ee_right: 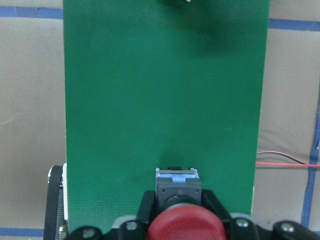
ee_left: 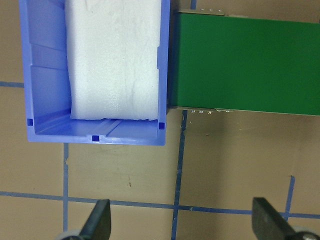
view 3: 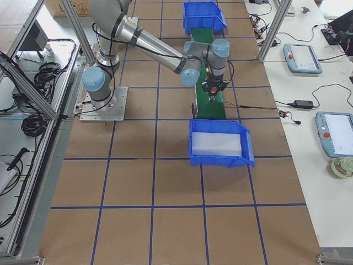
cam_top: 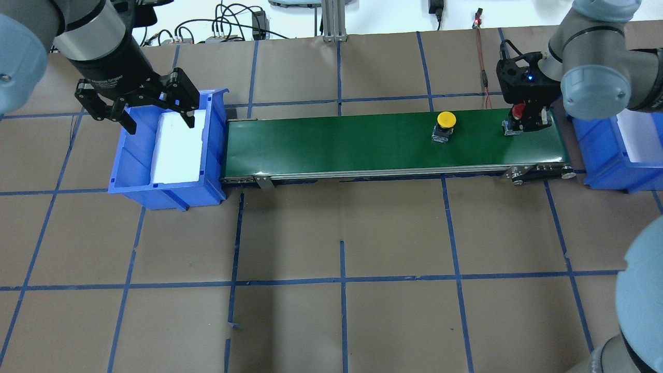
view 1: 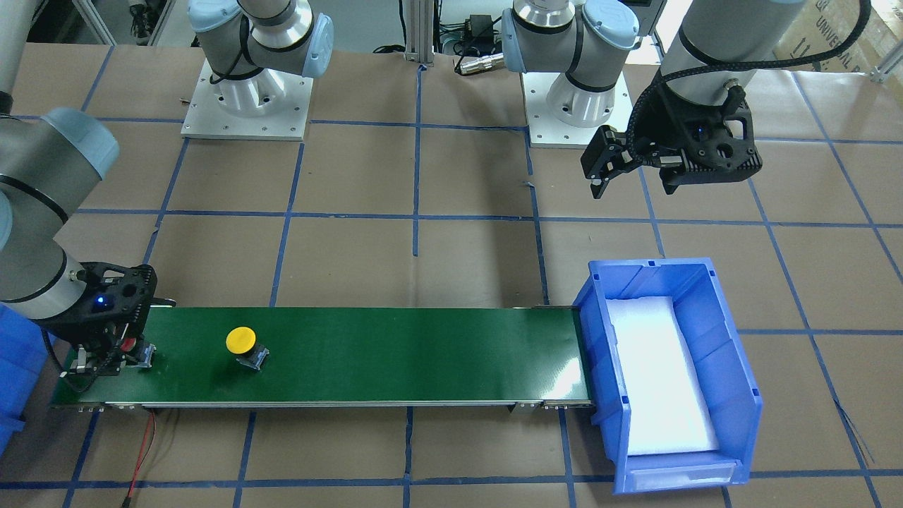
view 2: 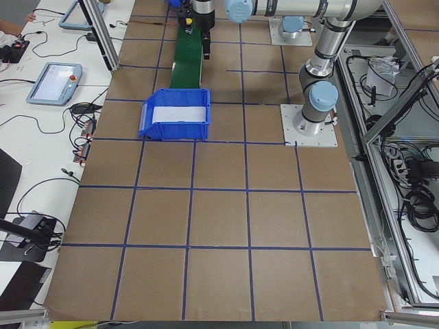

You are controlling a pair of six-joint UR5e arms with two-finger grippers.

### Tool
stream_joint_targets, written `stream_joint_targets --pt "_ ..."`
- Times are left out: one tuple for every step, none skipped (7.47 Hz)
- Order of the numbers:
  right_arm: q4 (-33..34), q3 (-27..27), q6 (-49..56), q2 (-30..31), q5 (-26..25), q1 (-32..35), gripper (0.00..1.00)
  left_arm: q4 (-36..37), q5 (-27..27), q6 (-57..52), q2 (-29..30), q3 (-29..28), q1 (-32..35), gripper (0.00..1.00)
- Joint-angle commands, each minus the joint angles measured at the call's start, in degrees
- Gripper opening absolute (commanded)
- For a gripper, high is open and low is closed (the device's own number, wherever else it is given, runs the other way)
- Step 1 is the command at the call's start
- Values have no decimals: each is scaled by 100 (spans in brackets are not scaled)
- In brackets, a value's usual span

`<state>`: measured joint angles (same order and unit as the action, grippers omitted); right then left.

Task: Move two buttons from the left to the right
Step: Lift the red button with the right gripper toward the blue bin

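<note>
The yellow button [view 1: 240,341] [cam_top: 446,120] stands alone on the green conveyor belt [view 1: 423,353] [cam_top: 336,145], toward the belt's end on the robot's right. At that end the red button [cam_top: 518,109] [ee_right: 185,227] rests on the belt with my right gripper [cam_top: 523,120] [view 1: 116,356] [ee_right: 177,200] shut on its grey body; its red cap fills the bottom of the right wrist view. My left gripper [cam_top: 159,123] [view 1: 607,173] [ee_left: 182,212] hangs open and empty above the far side of the blue bin at the belt's other end.
A blue bin [cam_top: 129,171] [view 1: 705,296] [ee_left: 45,75] lined with white foam sits against the belt's left end. A second blue bin [cam_top: 606,166] [view 1: 10,353] stands by the belt's right end. A red wire [cam_top: 484,67] runs behind the belt.
</note>
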<state>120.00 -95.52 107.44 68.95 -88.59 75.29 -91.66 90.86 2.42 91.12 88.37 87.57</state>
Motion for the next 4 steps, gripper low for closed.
stream_joint_targets --pt "-613 583 206 31 -1 -223 9 8 2 -5 2 5 6 100" --pt "-1088 979 416 40 -1 -582 9 8 2 -5 -6 5 -3 100" --pt "-1311 1252 932 40 -10 -985 9 0 2 -5 -7 5 6 100" --pt "-1313 1342 1381 22 -18 -1355 9 -1 2 -5 -7 5 6 100"
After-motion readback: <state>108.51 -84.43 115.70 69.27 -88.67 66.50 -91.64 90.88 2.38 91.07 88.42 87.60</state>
